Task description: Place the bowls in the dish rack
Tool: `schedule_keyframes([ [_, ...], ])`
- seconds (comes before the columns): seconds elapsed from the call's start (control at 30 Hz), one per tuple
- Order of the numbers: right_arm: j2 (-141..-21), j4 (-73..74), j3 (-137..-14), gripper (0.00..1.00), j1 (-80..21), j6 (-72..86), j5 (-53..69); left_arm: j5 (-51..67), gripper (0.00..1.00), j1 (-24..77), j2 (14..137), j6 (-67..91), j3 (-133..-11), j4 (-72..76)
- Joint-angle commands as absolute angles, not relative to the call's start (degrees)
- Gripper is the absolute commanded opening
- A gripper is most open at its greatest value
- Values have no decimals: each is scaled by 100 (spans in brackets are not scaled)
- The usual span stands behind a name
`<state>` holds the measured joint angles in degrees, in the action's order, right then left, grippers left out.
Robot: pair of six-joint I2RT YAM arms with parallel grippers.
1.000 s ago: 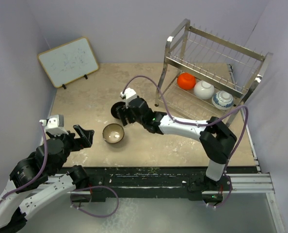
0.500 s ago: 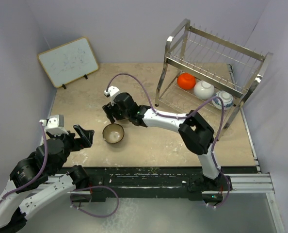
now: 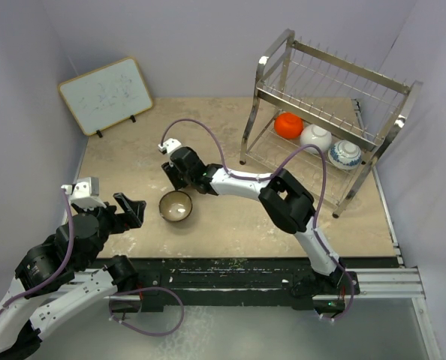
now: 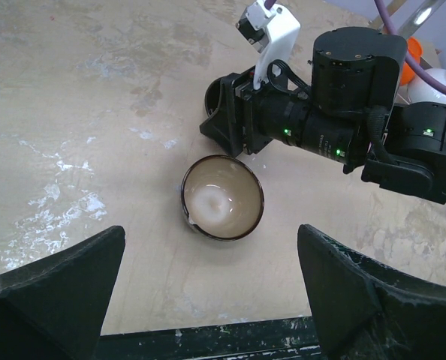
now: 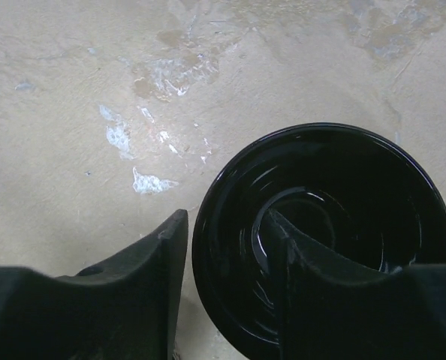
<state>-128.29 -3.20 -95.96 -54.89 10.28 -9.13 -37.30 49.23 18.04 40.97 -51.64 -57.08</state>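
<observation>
My right end effector (image 5: 224, 225) sits over the near rim of the black bowl (image 5: 343, 217), one finger inside, one outside. I cannot tell if it pinches.

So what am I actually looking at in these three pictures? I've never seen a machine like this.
Two robot arms bolted to a table, each ending in a two-fingered hand. One picture looks down from above; the other two come from cameras on the wrists. The right hand straddles the rim of a black bowl; whether it pinches is unclear. The left hand is open and empty, facing a tan bowl. An orange bowl, white bowl and blue-patterned bowl sit in the metal rack; a whiteboard stands behind.
</observation>
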Motion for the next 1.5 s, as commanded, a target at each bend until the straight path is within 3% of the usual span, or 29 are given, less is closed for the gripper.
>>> schedule_keyframes([
  [0.0,-12735,-324,-9833,43,-5475,1198,-1226,-3756,99,4945,1818,4070,-5219,-5590],
  [0.23,-12537,-402,-9554,13,-5422,1330,-1138,-3753,99,4942,1803,4061,-5213,-5585],
  [0.37,-11905,-983,-8774,0,-5358,1563,-945,-3747,99,4956,1790,4069,-5221,-5589],
  [1.0,-8601,-3740,-5061,0,-4581,3707,2173,-3740,99,4953,1811,4076,-5221,-5590],
  [1.47,-8048,-5252,-3955,0,-2909,5505,4101,-3740,99,4957,1865,4095,-5216,-5607],
])
